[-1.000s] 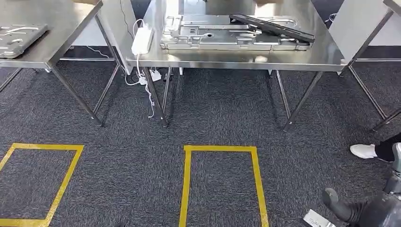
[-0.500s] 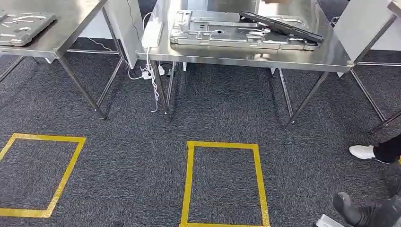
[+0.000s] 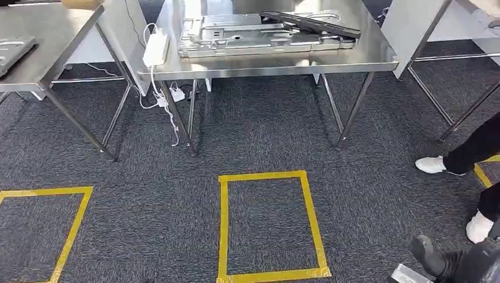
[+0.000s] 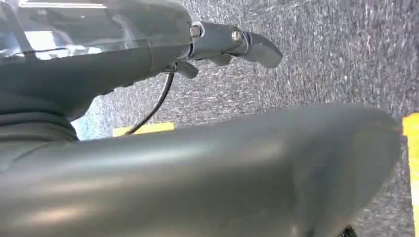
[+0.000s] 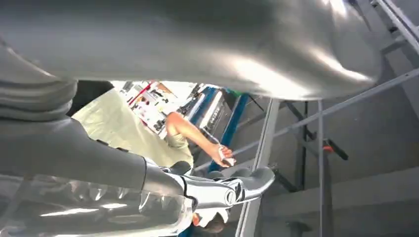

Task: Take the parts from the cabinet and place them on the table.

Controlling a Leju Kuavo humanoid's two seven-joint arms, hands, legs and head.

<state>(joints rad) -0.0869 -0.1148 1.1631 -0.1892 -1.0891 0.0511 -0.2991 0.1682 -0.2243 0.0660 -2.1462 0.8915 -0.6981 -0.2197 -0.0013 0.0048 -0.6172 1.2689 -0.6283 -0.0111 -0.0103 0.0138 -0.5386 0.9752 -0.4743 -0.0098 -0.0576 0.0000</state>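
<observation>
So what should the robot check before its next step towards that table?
1. Carpet up to the yellow square: ok, nothing lies on it.
2. Person's shoe on the right: not ok, close by.
3. Table front edge bare for a part: not ok, a metal panel lies along it.
4. White cable hanging at the table leg: ok, off to the left.
5. Left hand holds a part: not ok, nothing in it.
6. Right hand holds a part: not ok, nothing in it.

camera: panned right, scene shifted left | person's shoes (image 3: 433,165): now nearer
</observation>
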